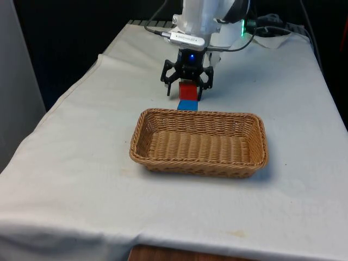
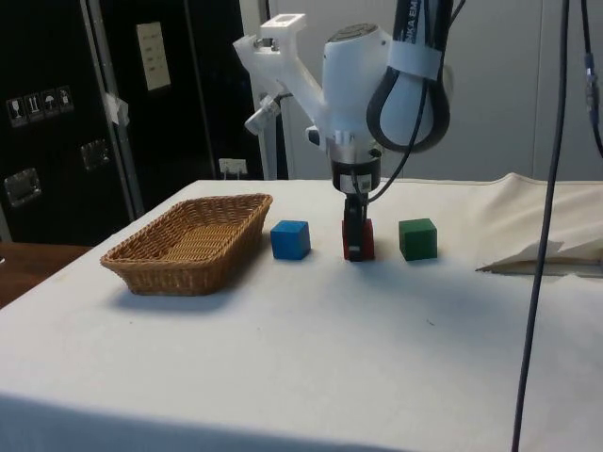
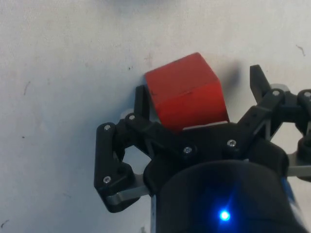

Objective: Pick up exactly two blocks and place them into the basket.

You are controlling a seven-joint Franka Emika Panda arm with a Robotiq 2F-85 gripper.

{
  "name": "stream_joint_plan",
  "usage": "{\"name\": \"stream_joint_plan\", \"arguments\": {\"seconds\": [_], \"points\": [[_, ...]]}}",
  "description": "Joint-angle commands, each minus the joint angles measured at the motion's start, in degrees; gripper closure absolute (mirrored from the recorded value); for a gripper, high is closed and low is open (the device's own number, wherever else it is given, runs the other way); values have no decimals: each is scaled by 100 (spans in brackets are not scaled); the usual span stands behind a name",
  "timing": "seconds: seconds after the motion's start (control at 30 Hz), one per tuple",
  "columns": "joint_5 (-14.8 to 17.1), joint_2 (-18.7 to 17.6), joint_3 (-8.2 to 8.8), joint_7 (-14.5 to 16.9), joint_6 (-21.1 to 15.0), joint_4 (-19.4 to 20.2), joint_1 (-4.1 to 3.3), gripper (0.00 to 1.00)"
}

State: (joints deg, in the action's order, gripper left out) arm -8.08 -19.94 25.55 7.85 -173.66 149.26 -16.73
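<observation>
Wicker basket [image 2: 193, 240] sits at the side view's left on the white-clothed desk [image 2: 311, 358], nothing inside it as far as either fixed view shows. Going right in that view come a blue block [image 2: 290, 239], a red block [image 2: 359, 240] and a green block [image 2: 417, 238], standing in a row on the cloth and apart from one another. The jaws [image 2: 356, 235] are down at the red block, and the wrist view shows them spread, one finger [image 3: 141, 104] close beside the red block [image 3: 187, 91], the other standing a little off its far side; whether either touches it I cannot tell. In the front view the basket [image 1: 199, 142] lies nearest the camera, the blue block [image 1: 187, 105] peeks just over its far rim, and the red block [image 1: 188, 89] sits between the jaws [image 1: 187, 89] behind it. A green block stands at the row's end in the side view.
</observation>
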Motion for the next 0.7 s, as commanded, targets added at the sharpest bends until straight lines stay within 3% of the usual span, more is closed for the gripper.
{"name": "stream_joint_plan", "arguments": {"seconds": [0.0, 0.1, 0.2, 0.33, 0.37, 0.4, 0.43, 0.47, 0.5, 0.67], "points": [[11, 23, -40, 23, -34, 17, 34, 0], [0, 0, 0, 0, 0, 0, 0, 0], [6, 11, -17, 6, -11, 6, 11, 4], [0, 11, -11, 6, -6, 6, 6, 43], [0, 17, -11, 6, 0, 6, 6, 70], [0, 29, -11, 0, 17, 0, -6, 81], [0, 17, -11, 6, 0, 6, 6, 81], [0, 23, -11, 6, 0, 6, 6, 91], [0, 23, -11, 6, 0, 11, 6, 93], [0, 23, -11, 6, 0, 11, 6, 100]]}}
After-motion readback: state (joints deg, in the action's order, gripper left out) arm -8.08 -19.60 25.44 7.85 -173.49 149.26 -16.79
